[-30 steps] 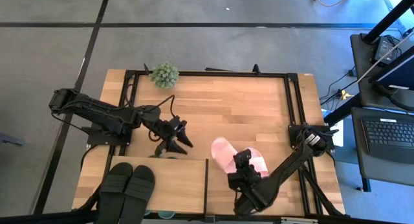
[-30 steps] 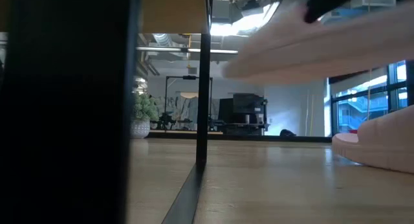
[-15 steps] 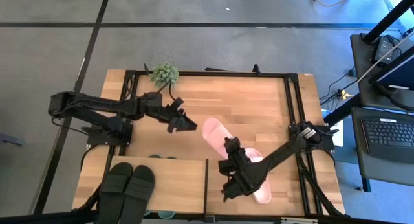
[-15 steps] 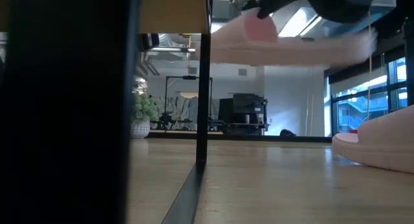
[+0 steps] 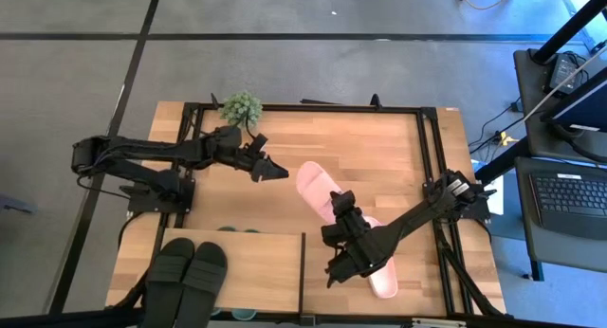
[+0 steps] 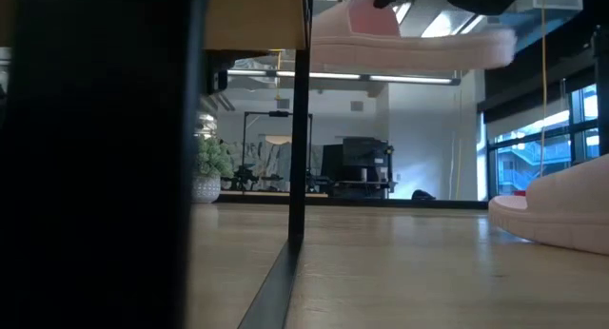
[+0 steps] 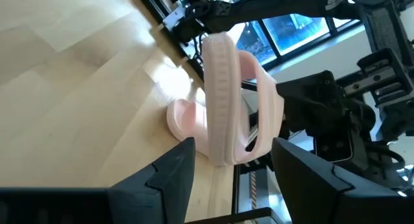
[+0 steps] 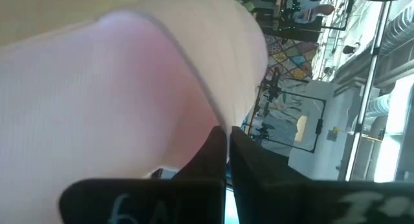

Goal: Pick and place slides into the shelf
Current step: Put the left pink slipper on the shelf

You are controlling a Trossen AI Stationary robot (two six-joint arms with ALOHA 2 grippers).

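High view first: your right gripper [image 5: 340, 210] sits just right of centre in the frame, clamped on the strap of one light pink slide [image 5: 313, 184], and the right wrist view confirms the fingers are pinched onto pink rubber. That slide hangs in the air; the low view shows it level, up near the shelf's top board. Its long axis runs from upper left to lower right in the high view. The second pink slide [image 5: 382, 277] lies on the tabletop [image 5: 379, 148] at lower right, partly under the right arm.

What your next move turns on: the shelf [image 5: 261, 257] lies toward the lower left of the held slide, its black divider [image 5: 303, 262] just below-left of the gripper. The right arm is clearly the nearer one. You'll probably need to turn the slide before it lines up with the shelf.

The dark green pair [image 5: 188, 271] rests on the shelf's left end.

Your left gripper [image 5: 268, 169] hovers left of the raised slide, fingers spread and empty. Since a second ago it has pulled up and away from the shelf edge, while the right arm lifted the pink slide higher and carried it up-left.
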